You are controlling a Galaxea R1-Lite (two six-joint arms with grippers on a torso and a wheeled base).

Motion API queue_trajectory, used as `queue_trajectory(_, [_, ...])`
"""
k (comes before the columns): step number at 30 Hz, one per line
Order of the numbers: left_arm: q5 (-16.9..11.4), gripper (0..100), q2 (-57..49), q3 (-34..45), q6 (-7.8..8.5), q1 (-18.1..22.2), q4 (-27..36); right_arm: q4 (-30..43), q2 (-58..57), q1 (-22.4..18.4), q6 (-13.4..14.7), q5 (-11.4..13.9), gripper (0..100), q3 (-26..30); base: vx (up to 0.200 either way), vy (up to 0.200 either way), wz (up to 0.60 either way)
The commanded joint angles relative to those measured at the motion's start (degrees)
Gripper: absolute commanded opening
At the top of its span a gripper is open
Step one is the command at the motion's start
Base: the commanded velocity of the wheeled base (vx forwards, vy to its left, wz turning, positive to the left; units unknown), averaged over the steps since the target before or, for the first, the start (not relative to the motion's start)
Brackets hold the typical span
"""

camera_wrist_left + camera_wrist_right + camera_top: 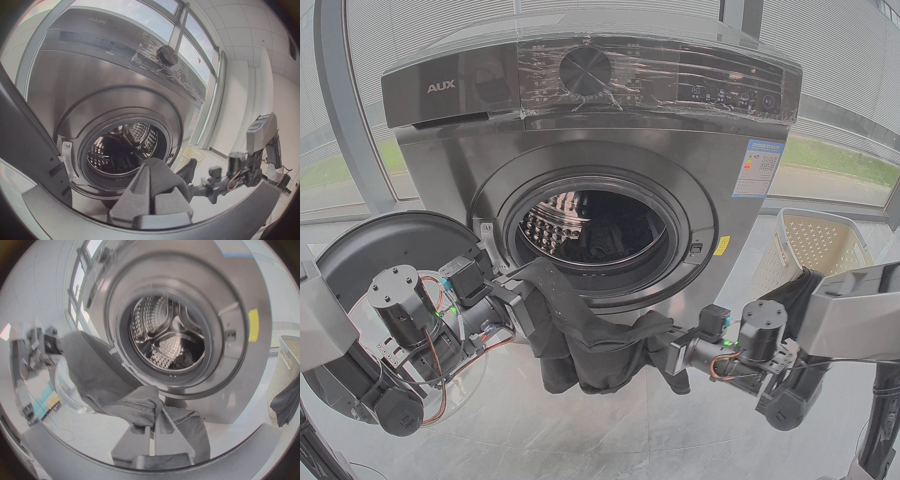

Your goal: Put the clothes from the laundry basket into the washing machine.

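Grey marbled floor tiles (612, 437) cover the near ground, with thin seams between them. Windows (862, 125) span the far side, and a slanted grey pillar (347, 106) stands at far left. Outside is a pale ribbed facade (837, 56), with a strip of grass (840, 159) below it and a paved path (825, 184) nearer the glass. Overhead is a white panelled ceiling (250, 28); a white wall (232, 103) stands at right. Cloudy sky (147, 14) shows through the upper panes, and one pane carries a small orange triangle (199, 60).
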Motion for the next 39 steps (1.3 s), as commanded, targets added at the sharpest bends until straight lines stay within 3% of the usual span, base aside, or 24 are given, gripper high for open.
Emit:
queue_trajectory(1, [-0.5,0,-2.02,0.49,-0.34,2.71,-0.23,-0.28,-17.86,-0.75,5.91,2.83,0,9.65,0.0,0.0,0.0])
queue_trajectory(6, [-2.35,0,-3.42,0.32,-1.49,5.87,-0.14,-0.28,-23.31,-0.84,8.81,3.0,0,12.64,0.0,0.0,0.0])
queue_trajectory(10, [-2.61,0,-3.25,1.29,-1.57,7.28,-0.23,-0.28,-24.01,-2.6,7.4,2.74,0,11.67,0.0,0.0,0.0])
queue_trajectory(16, [-3.4,0,-2.9,2.87,-1.05,7.28,-0.14,-0.28,-23.66,-2.07,5.99,2.39,0,8.86,0.0,0.0,0.0])
queue_trajectory(19, [-3.4,0,-2.9,2.96,-0.96,6.84,-0.14,-0.28,-23.58,-1.45,4.67,0.45,0,8.07,0.0,0.0,0.0])
queue_trajectory(23, [-3.14,0,-2.37,2.52,-0.87,6.05,-0.14,-0.19,-23.75,-0.75,4.5,-1.66,0,7.45,0.0,0.0,0.0])
queue_trajectory(39, [-3.58,0,0.44,0.41,-0.7,4.64,-0.23,-0.19,-23.49,0.3,4.5,-4.56,0,7.27,0.0,0.0,0.0])
